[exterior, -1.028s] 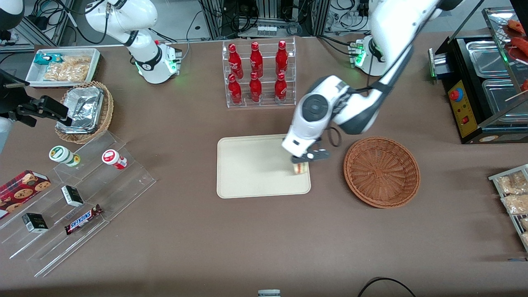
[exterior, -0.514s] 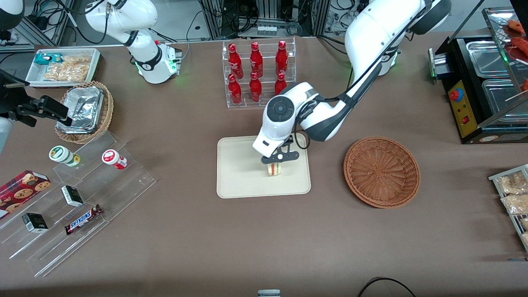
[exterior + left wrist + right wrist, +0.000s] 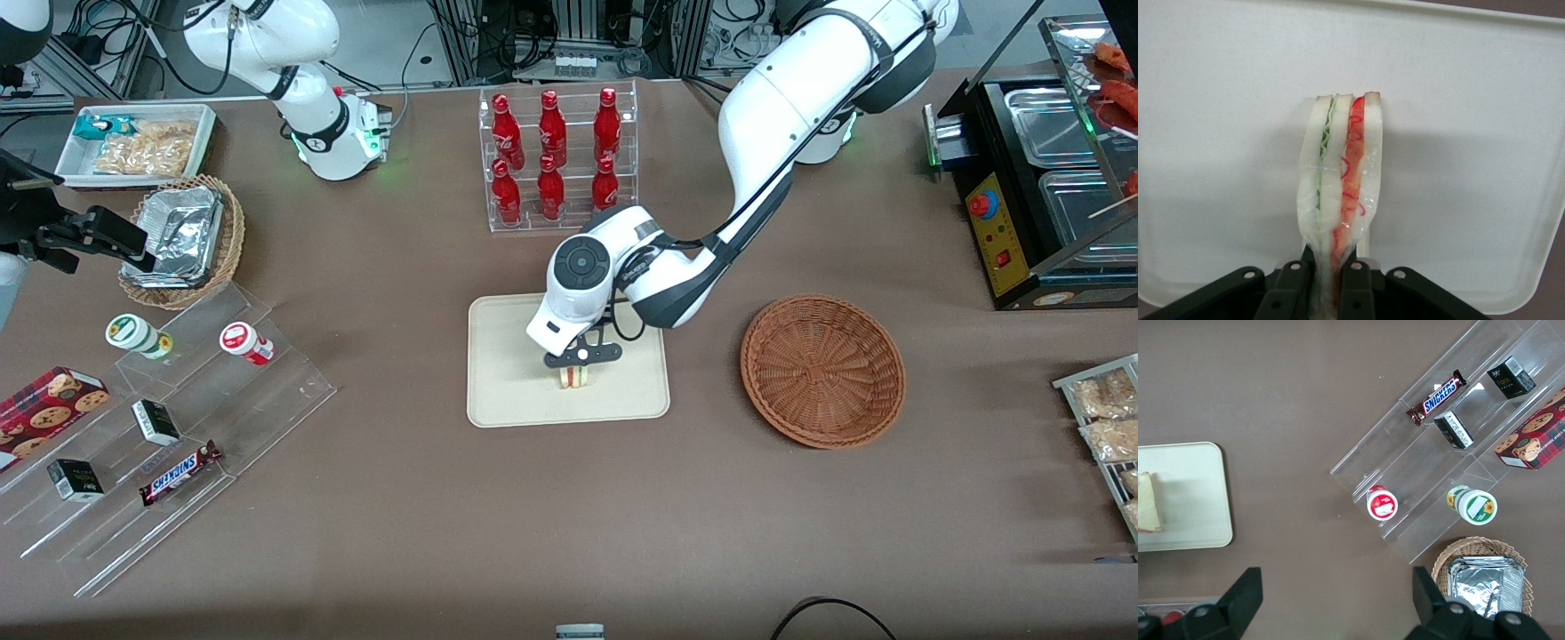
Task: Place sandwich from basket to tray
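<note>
**Desk:** What does the gripper (image 3: 582, 356) hold?

**Photographer:** The left arm's gripper (image 3: 1333, 280) is clamped on the sandwich (image 3: 1340, 193), its dark fingers (image 3: 1293, 288) pressing the bread from both sides. The wedge hangs cut edge out, green and red filling showing between pale slices. It sits over the cream tray (image 3: 507, 391), at the tray's middle part; contact with the tray floor cannot be told.

**Desk:** And the basket?

**Photographer:** The reddish-brown basket (image 3: 822, 369) lies on the brown surface (image 3: 533, 516) beside the tray, toward the working arm's end, well apart from the sandwich (image 3: 575, 377).

**Desk:** Anything nearby?

**Photographer:** A clear rack of red bottles (image 3: 554, 156) stands farther from the front camera than the tray, with the arm's elbow above the gap between them. Toward the parked arm's end, a clear stepped stand (image 3: 169, 427) carries a bar (image 3: 180, 472) marked "SNICKERS", small dark boxes, two round tubs and a cookie box (image 3: 49, 404).
</note>
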### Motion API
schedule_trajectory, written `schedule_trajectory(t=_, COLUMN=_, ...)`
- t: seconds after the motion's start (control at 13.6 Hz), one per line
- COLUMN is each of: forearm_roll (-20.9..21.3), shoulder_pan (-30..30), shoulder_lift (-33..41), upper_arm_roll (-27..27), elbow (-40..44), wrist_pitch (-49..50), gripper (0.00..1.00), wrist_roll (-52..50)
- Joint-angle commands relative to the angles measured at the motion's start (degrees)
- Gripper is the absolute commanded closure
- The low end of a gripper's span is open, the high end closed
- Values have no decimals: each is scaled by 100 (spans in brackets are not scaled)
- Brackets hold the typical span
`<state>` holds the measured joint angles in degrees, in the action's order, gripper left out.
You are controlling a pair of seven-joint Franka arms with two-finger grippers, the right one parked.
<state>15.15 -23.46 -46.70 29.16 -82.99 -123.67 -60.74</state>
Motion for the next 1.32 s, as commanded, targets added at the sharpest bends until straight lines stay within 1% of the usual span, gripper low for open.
schedule_trajectory(t=0.0, forearm_roll=129, shoulder_pan=-106, shoulder_lift=-94, upper_arm_roll=-51, elbow=143, wrist_pitch=-148, gripper=0, wrist_roll=-149)
schedule_trajectory(t=0.15, forearm_roll=102, shoulder_pan=-36, shoulder_lift=11, upper_arm_roll=-42, elbow=178, wrist_pitch=-79, gripper=0, wrist_roll=-140)
schedule_trajectory(t=0.22, forearm_roll=85, shoulder_pan=-36, shoulder_lift=195, upper_arm_roll=-42, elbow=169, wrist_pitch=9, gripper=0, wrist_roll=-140)
schedule_trajectory(t=0.51, forearm_roll=102, shoulder_pan=25, shoulder_lift=871, upper_arm_roll=-42, elbow=178, wrist_pitch=834, gripper=0, wrist_roll=-123)
schedule_trajectory(t=0.81, forearm_roll=102, shoulder_pan=394, shoulder_lift=1400, upper_arm_roll=-25, elbow=143, wrist_pitch=1809, gripper=0, wrist_roll=61)
schedule_trajectory(t=0.95, forearm_roll=76, shoulder_pan=508, shoulder_lift=1602, upper_arm_roll=-51, elbow=-76, wrist_pitch=2214, gripper=0, wrist_roll=168)
schedule_trajectory(t=1.1, forearm_roll=102, shoulder_pan=815, shoulder_lift=1778, upper_arm_roll=-51, elbow=-156, wrist_pitch=2636, gripper=0, wrist_roll=255)
schedule_trajectory(t=1.17, forearm_roll=102, shoulder_pan=1060, shoulder_lift=1900, upper_arm_roll=-34, elbow=-200, wrist_pitch=2751, gripper=0, wrist_roll=351)
schedule_trajectory(t=1.25, forearm_roll=102, shoulder_pan=1176, shoulder_lift=2032, upper_arm_roll=-33, elbow=-296, wrist_pitch=2882, gripper=0, wrist_roll=587)
